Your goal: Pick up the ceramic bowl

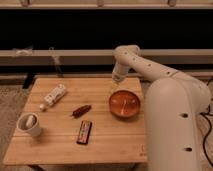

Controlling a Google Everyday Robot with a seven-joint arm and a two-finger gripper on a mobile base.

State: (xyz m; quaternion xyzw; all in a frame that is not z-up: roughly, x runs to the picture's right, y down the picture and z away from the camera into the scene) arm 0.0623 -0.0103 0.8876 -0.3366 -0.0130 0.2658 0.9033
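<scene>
The ceramic bowl (125, 104) is wide, shallow and glossy orange-red inside. It sits on the wooden table (60, 145) near the right edge. My gripper (115, 86) hangs from the white arm just above and behind the bowl's far left rim. The arm reaches in from the right.
A white cup (29, 124) stands at the table's front left. A white tube (53, 96) lies at the back left. A dark reddish object (81, 110) and a dark packet (84, 132) lie mid-table. My white arm body (172, 125) fills the right side. A low ledge runs behind the table.
</scene>
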